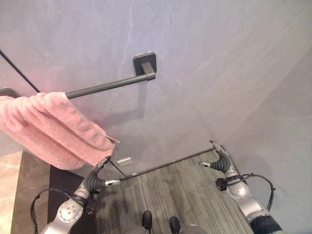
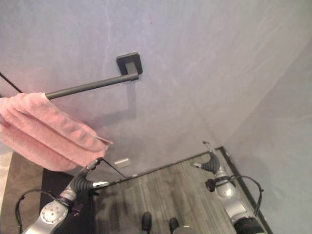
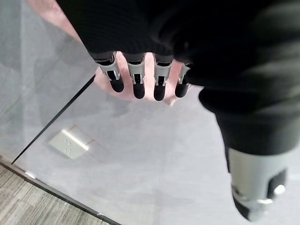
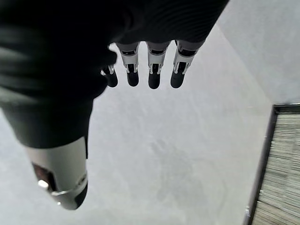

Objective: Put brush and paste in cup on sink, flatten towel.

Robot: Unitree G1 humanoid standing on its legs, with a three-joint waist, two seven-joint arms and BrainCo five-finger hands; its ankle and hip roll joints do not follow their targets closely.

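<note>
A pink towel [image 1: 48, 129] hangs bunched up at the left end of a dark wall bar [image 1: 107, 86]; the rest of the bar is bare up to its bracket [image 1: 145, 63]. My left hand [image 1: 95, 180] is raised just under the towel's lower corner, open, with straight fingers [image 3: 138, 79] pointing at the pink cloth [image 3: 51, 11]. I cannot tell whether they touch it. My right hand [image 1: 222, 163] is low at the right, near the wall, open and holding nothing, its fingers [image 4: 154, 70] straight.
The grey wall [image 1: 204, 73] takes up most of the view, with a small pale plate [image 1: 125, 161] low on it. Grey striped carpet [image 1: 170, 190] lies below. A beige surface [image 1: 9, 195] shows at the lower left.
</note>
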